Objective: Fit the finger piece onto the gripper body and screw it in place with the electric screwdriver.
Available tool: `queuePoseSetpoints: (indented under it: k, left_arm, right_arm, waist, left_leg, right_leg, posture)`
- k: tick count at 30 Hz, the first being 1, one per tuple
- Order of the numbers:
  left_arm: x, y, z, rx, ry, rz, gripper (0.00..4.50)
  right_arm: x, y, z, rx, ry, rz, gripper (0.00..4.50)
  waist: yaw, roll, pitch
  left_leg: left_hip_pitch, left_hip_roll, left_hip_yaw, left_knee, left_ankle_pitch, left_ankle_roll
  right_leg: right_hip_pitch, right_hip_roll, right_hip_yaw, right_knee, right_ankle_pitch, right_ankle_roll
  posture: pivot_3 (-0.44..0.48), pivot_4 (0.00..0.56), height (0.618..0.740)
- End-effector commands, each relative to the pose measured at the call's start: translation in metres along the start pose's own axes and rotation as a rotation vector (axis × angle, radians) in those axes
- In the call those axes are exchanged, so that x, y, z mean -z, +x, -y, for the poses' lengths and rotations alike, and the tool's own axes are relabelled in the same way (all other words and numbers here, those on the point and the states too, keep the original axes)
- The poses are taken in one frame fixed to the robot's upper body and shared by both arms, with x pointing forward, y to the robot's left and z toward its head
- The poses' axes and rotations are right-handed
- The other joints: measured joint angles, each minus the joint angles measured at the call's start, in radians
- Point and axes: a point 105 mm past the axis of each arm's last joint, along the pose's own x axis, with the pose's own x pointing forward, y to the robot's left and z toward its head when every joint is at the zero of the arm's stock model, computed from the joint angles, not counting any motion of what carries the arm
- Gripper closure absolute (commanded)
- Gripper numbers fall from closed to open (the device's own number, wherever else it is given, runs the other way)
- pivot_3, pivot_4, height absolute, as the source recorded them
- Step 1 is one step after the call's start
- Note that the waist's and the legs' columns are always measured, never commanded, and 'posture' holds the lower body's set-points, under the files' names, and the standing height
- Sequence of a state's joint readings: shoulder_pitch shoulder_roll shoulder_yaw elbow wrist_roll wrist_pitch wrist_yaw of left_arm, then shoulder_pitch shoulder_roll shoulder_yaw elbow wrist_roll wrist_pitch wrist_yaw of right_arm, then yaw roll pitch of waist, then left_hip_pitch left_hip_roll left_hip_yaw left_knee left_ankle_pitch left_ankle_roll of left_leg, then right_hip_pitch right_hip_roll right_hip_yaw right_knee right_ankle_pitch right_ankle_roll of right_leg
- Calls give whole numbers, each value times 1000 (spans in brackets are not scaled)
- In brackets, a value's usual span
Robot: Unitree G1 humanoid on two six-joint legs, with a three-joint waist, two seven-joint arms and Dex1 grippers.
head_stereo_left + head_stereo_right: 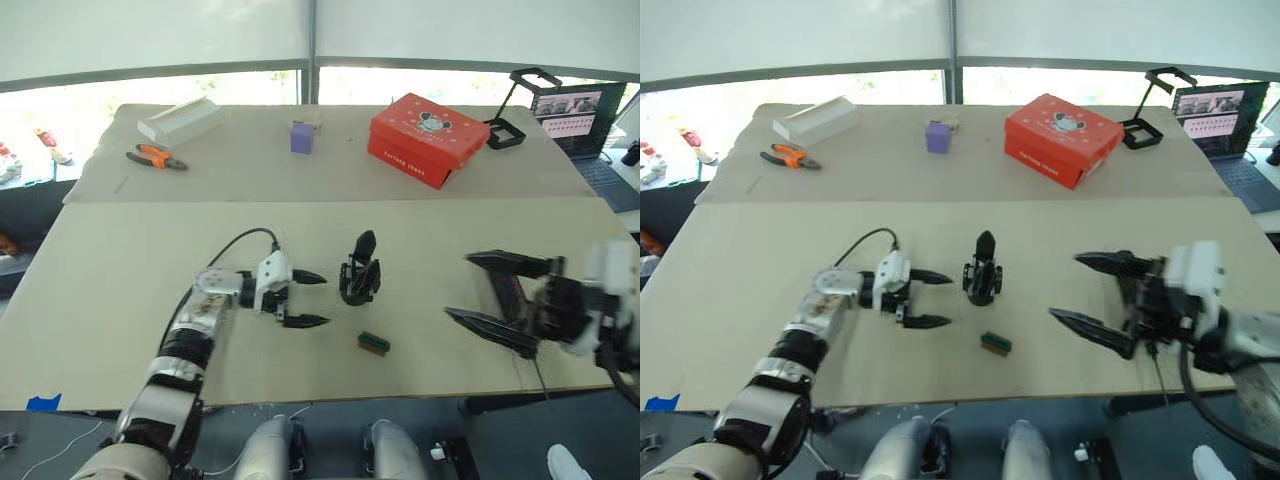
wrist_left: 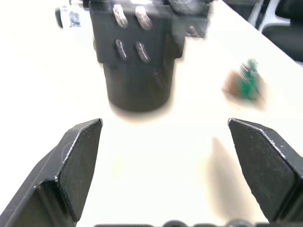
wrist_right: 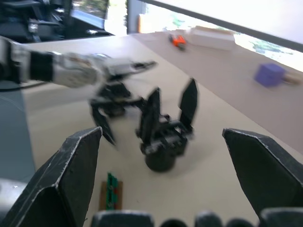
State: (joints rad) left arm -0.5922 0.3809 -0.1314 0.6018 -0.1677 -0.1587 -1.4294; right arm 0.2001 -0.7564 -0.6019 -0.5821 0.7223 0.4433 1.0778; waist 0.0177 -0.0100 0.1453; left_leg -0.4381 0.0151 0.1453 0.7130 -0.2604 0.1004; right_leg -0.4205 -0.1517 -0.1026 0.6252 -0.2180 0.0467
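Gripper body [image 1: 360,270] stands upright mid-table, both fingers seemingly fitted. Left gripper [image 1: 305,299] spread wide, empty, just left of it. Right gripper [image 1: 497,295] wide, empty, well right. Recommend the left closes squarely on the rounded base, avoiding the green block [image 1: 374,343].

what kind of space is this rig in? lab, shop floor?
Probably a lab or workshop bench. A plain work table carries the gripper body, orange-handled pliers lie on the far table, and an open laptop sits at the far right. Bright windows run behind.
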Motion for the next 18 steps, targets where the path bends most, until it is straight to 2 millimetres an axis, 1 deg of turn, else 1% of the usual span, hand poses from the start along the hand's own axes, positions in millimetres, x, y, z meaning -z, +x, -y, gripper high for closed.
queuePoseSetpoints:
  k: [1,3,4,5,6,7,10,12,13,15,18]
  left_arm:
    - [-19,-30,3,-46,14,59,18]
    - [-31,-44,10,-61,19,92,18]
    - [-35,-49,13,-65,23,101,18]
    - [-40,-54,17,-75,26,114,18]
    - [-43,-57,20,-83,25,124,18]
    - [-46,-59,22,-91,24,130,18]
    - [-57,-66,27,-114,36,148,18]
    - [-65,-70,31,-116,41,155,18]
    - [-68,-72,32,-117,46,156,18]
    - [-71,-72,34,-116,45,157,18]
    - [-73,-70,36,-103,44,157,18]
  right_arm:
    - [3,-46,-2,214,-40,-55,0]
    - [19,-76,-12,349,6,-106,0]
    - [25,-88,-17,408,30,-116,0]
    - [35,-100,-25,464,59,-145,0]
    - [42,-109,-33,503,77,-169,0]
    - [47,-115,-39,534,93,-185,0]
    - [59,-129,-51,648,158,-198,0]
    - [63,-129,-55,700,180,-198,0]
    - [63,-125,-53,710,187,-192,0]
    - [62,-119,-43,728,191,-210,0]
    - [75,-120,-14,823,255,-357,0]
  waist:
    - [9,0,0]
    - [16,0,0]
    - [19,0,0]
    - [19,1,0]
    - [19,2,0]
    - [19,2,0]
    - [11,4,0]
    - [4,5,0]
    - [1,5,0]
    - [-7,6,0]
    - [-13,6,0]
  left_leg:
    - [0,0,-1,0,0,0]
    - [0,0,-1,0,-1,1]
    - [0,0,-1,0,-1,1]
    - [0,0,-1,0,-1,1]
    - [1,0,-2,0,-3,-3]
    - [3,0,-2,-1,-6,-7]
    - [8,0,-2,-2,-7,-8]
    - [8,0,-2,-3,-7,-9]
    - [9,1,-2,-4,-7,-10]
    - [10,1,-1,-6,-7,-11]
    - [14,0,1,-9,-6,-12]
  right_leg:
    - [1,0,-1,0,0,0]
    - [1,-1,0,-1,0,1]
    - [1,-1,0,-1,0,1]
    - [1,-1,0,-1,0,1]
    - [0,-1,0,-1,0,1]
    - [0,-1,0,-1,0,1]
    - [1,-1,4,-1,-2,2]
    - [1,-1,4,-1,-3,0]
    - [1,0,4,0,-4,0]
    - [0,0,5,0,-4,-1]
    - [2,0,8,0,-4,-1]
  posture:
    - [0,150,740]
    - [0,150,740]
    - [0,150,740]
    - [0,150,740]
    - [0,150,740]
    - [0,150,740]
    - [0,150,740]
    - [0,150,740]
    - [0,150,740]
    - [0,150,740]
    - [0,150,740]
